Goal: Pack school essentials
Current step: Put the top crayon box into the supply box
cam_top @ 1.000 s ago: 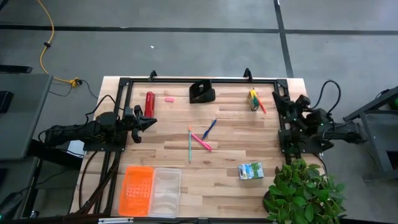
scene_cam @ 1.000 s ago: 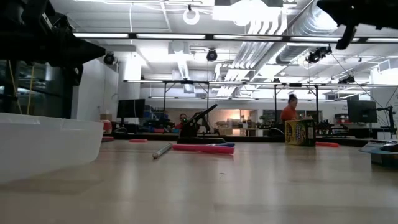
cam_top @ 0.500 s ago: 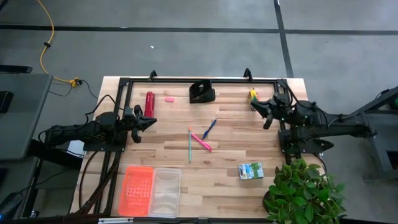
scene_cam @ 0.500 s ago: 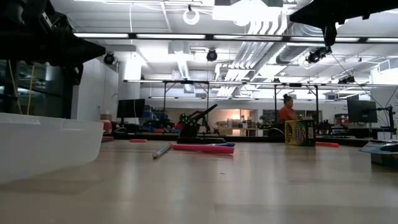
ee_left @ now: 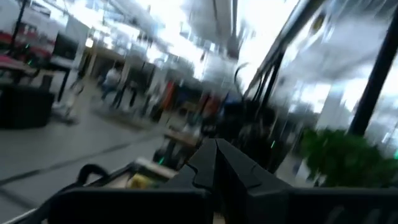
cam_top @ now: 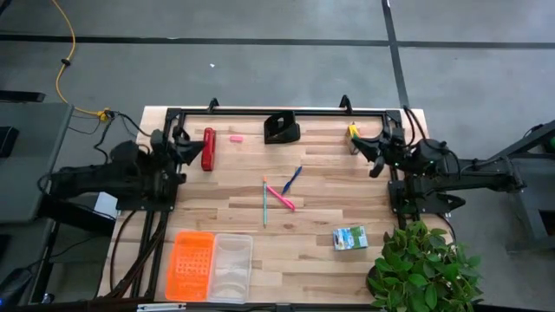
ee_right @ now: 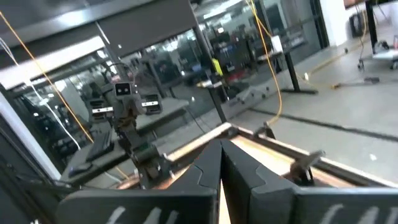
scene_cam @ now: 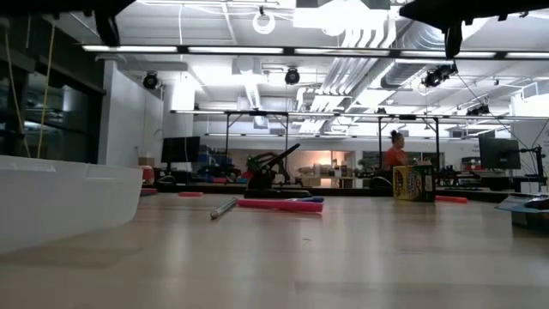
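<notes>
The school essentials lie spread on the wooden table. A yellow-green crayon box (cam_top: 353, 132) (scene_cam: 413, 183) stands at the far right. A blue pen (cam_top: 292, 179), a pink pen (cam_top: 280, 198) and a green pen (cam_top: 264, 201) lie mid-table. A tiny pink eraser (cam_top: 235, 137) lies at the far left, and a green-and-white box (cam_top: 349, 237) at the near right. My left gripper (cam_top: 182, 140) (ee_left: 216, 163) hangs shut above the table's left edge. My right gripper (cam_top: 366, 149) (ee_right: 221, 163) hangs shut beside the crayon box, high above the table. Neither touches anything.
A long red bar (cam_top: 208, 148) lies just right of my left gripper. A black block (cam_top: 282, 128) stands at the far middle. An orange tray (cam_top: 191, 264) and a clear container (cam_top: 231, 267) sit at the near left. A potted plant (cam_top: 425, 269) stands off the near right corner.
My left gripper has risen and tipped upward, drawing back toward the far left corner, still shut. My right gripper swung from the right edge out over the table toward the crayon box and tipped up to about level, then held still. No object moved.
</notes>
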Controlling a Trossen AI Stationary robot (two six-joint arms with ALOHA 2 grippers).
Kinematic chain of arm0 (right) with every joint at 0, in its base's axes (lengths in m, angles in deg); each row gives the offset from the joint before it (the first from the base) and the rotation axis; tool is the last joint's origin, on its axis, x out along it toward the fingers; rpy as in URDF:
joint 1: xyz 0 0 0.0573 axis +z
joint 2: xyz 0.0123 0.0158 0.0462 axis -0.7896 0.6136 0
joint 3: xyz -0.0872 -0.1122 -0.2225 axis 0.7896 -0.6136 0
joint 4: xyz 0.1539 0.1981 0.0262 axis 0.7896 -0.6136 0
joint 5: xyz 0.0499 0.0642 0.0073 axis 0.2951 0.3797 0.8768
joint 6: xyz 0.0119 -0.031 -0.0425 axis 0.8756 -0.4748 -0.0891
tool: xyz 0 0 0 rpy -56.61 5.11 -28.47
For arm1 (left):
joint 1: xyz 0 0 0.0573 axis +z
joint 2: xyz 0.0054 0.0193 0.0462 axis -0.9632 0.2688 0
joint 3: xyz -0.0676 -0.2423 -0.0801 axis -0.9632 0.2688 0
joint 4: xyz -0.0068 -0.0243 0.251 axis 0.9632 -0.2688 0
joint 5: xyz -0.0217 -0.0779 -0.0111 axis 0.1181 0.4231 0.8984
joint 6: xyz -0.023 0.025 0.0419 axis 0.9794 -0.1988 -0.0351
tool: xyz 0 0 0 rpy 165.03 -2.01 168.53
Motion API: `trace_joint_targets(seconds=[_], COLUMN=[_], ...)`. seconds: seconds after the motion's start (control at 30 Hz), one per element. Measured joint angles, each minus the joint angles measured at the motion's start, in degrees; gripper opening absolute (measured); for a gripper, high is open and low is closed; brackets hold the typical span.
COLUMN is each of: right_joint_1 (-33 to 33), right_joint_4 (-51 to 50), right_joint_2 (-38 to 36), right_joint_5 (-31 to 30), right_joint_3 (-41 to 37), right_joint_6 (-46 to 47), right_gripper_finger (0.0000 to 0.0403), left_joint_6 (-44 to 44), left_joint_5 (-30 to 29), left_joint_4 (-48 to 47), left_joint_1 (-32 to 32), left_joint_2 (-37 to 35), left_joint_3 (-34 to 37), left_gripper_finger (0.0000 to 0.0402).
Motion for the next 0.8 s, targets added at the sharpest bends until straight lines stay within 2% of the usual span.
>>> trace_joint_targets(seconds=[0.13, 0.27, 0.47, 0.6, 0.7, 0.8], right_joint_1=[0.02, 0.02, 0.02, -0.01, -0.43, -1.96], right_joint_4=[0.81, 0.57, 1.30, 0.34, -4.82, -13.73], right_joint_2=[0.02, 0.02, 0.26, 3.28, 8.37, 14.51], right_joint_5=[0.01, 0.00, -0.13, -4.10, -8.31, -12.15], right_joint_3=[0.00, 0.00, -0.02, 1.55, 5.05, 9.89], right_joint_6=[-0.57, -0.33, 0.75, 3.37, 3.37, 5.85], right_gripper_finger=[0.0000, 0.0000, 0.0000, 0.0004, 0.0024, 0.0063], left_joint_6=[-2.87, -1.98, -2.27, -2.27, -2.27, -2.26], left_joint_5=[-0.01, -2.58, -4.69, -4.69, -4.69, -4.69], left_joint_4=[-13.89, -17.79, -17.62, -17.63, -17.63, -17.65], left_joint_1=[0.00, -0.02, 0.00, 0.00, 0.00, 0.00], left_joint_2=[8.06, 12.26, 13.07, 13.08, 13.07, 13.11], left_joint_3=[-12.02, -18.25, -19.36, -19.36, -19.34, -19.35], left_gripper_finger=[0.0002, 0.0012, 0.0021, 0.0021, 0.0021, 0.0021])
